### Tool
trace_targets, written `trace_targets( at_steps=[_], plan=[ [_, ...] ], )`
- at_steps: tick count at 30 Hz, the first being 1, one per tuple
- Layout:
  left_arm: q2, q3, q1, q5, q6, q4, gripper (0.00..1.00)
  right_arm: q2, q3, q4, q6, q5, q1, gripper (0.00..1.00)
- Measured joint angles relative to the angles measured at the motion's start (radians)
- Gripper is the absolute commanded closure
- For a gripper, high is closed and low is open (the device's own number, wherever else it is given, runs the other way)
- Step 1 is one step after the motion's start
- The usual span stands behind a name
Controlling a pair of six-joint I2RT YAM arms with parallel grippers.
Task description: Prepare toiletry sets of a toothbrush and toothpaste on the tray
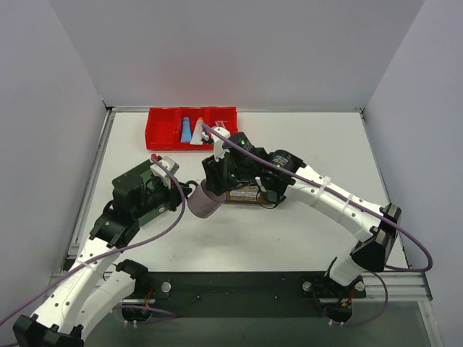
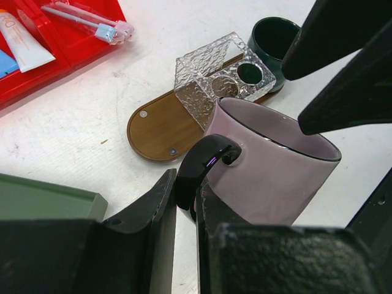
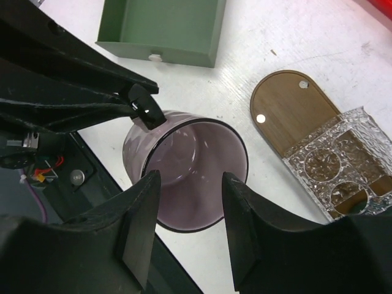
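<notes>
Tray (image 3: 294,113) near right gripper (image 3: 190,184), mug (image 2: 275,177) handle pinched by left gripper (image 2: 187,190)

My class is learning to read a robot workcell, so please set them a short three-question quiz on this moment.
1. True or false: the left gripper is shut on the black handle of the purple mug.
2. Name the clear thing standing on the tray.
3. Where do the toothpaste tubes lie? A on the tray; B in the red bin; C in the green box.
Key: 1 true; 2 the textured glass holder; 3 B.
</notes>
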Motion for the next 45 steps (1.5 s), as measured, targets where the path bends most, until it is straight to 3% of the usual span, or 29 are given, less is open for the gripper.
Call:
trace_targets(
  at_steps=[11,30,41,45],
  plan=[
    [0.001,0.000,0.000,-0.035,0.003,-0.012,1.00,-0.005,-0.010,0.002,0.010,-0.040,-0.001,0.59],
    [0.000,-0.013,0.000,-0.038,0.004,-0.026,1.00,0.069,-0.009,0.005,0.027,-0.179,0.012,0.81],
    [-0.020,-0.013,0.000,-0.039,0.002,-0.026,1.00,0.082,-0.009,0.019,0.054,-0.232,0.013,0.81],
    [-0.024,-0.013,0.000,-0.039,0.002,-0.026,1.00,0.083,-0.009,0.019,0.062,-0.244,0.013,0.87]
  ],
)
